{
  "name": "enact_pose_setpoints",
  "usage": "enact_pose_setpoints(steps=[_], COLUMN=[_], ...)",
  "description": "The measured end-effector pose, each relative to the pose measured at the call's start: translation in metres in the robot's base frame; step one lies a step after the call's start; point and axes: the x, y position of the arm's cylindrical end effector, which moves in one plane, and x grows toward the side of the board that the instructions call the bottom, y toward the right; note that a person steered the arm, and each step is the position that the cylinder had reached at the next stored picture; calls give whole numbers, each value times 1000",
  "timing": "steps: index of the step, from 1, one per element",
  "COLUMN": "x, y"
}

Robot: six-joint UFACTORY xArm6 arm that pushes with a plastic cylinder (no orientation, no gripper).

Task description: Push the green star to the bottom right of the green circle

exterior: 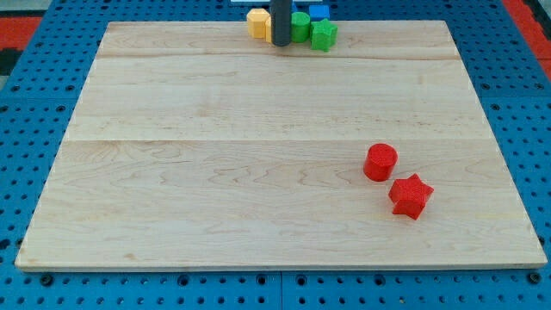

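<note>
Boards of pale wood (258, 172) on blue pegboard (26, 129); tool state untellable.

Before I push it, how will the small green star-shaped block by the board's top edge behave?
The green star block looks rigid, so it should probably slide, not roll, on the smooth wooden board. Its points may make it rotate if struck off-centre. It sits close to the green circle block, with my tip just to the view's left, so neighbours may shift too.

You're getting one view, looking down at an angle from the board's (258, 172) bottom edge, whole board showing.
</note>
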Motion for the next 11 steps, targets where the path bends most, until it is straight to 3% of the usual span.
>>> enact_pose_setpoints(steps=[1, 2, 3, 4, 6, 10, 11], x=[42, 11, -55, -55, -36, -7, 7], y=[29, 112, 124, 124, 38, 65, 48])
